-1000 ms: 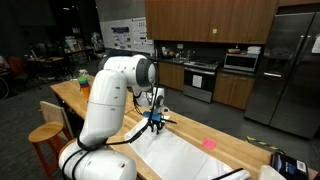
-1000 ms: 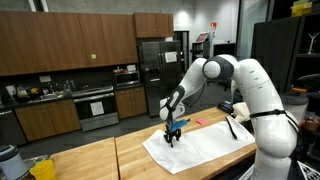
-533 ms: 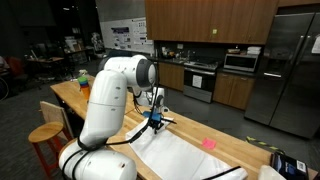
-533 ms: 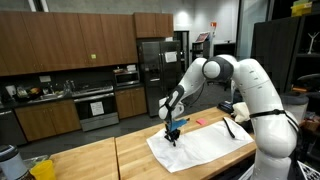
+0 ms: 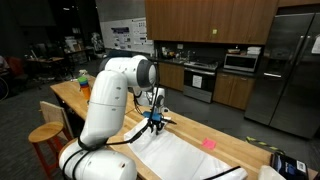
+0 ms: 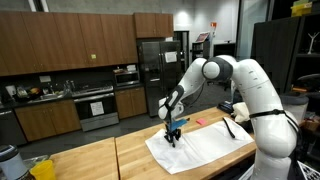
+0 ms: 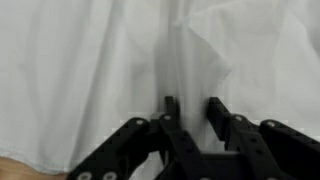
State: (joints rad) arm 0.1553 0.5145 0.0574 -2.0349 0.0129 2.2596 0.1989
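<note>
White cloth (image 7: 90,70) lies spread flat on the wood counter (image 5: 240,152), seen in both ext. views (image 6: 205,145), w/ a raised crease running up from the claw in the wrist view. Gripper (image 7: 192,102) is down at the cloth's far corner from the robot base in an ext. view (image 5: 154,122). Its jaws are approx. half open w/ fingers (image 7: 170,103) either side of the crease's lower end, cloth showing in the gap, nothing visibly pinched. Small pink item (image 5: 209,144) sits on the counter just beside the cloth edge, well apart from the gripper.
</note>
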